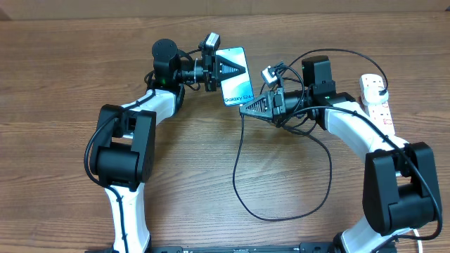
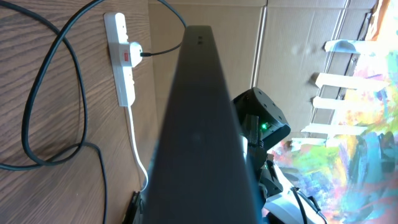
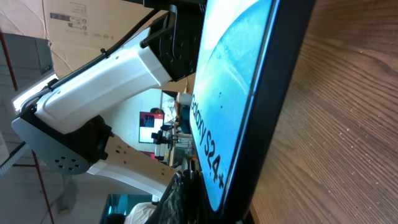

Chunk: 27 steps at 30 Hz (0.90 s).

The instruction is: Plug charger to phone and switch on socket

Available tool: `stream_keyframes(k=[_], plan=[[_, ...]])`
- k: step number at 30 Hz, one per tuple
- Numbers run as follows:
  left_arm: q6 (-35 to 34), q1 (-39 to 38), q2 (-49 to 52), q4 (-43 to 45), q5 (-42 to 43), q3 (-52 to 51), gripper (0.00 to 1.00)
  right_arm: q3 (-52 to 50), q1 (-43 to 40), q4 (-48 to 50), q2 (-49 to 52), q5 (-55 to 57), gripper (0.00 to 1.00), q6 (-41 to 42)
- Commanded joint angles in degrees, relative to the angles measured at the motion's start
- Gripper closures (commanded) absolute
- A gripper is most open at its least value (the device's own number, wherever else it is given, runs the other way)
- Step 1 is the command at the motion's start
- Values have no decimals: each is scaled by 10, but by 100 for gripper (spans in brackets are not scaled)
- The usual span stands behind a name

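Note:
The phone (image 1: 235, 83), with its light blue screen and "Galaxy S24" lettering, is held tilted off the table by my left gripper (image 1: 219, 69), which is shut on its upper end. In the left wrist view its dark back (image 2: 205, 137) fills the middle. My right gripper (image 1: 247, 108) is at the phone's lower edge, shut on the connector end of the black charger cable (image 1: 236, 169). In the right wrist view the screen (image 3: 233, 74) stands just beside my fingers (image 3: 186, 200); the connector tip itself is hidden. The white socket strip (image 1: 377, 105) lies at the far right with the white plug (image 1: 382, 90) in it.
The charger cable (image 1: 329, 176) loops wide over the table in front of the right arm. The strip and its white cord also show in the left wrist view (image 2: 122, 78). The left arm's white link (image 3: 99, 81) is close behind the phone.

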Motion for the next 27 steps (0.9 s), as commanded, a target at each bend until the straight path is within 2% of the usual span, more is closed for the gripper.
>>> stream_keyframes(k=[1, 27], plan=[[4, -12, -7, 5, 13, 6, 95, 10, 2, 1, -11, 5, 96, -6], [4, -11, -7, 5, 5, 6, 95, 10, 3, -28, -11, -5, 96, -32]])
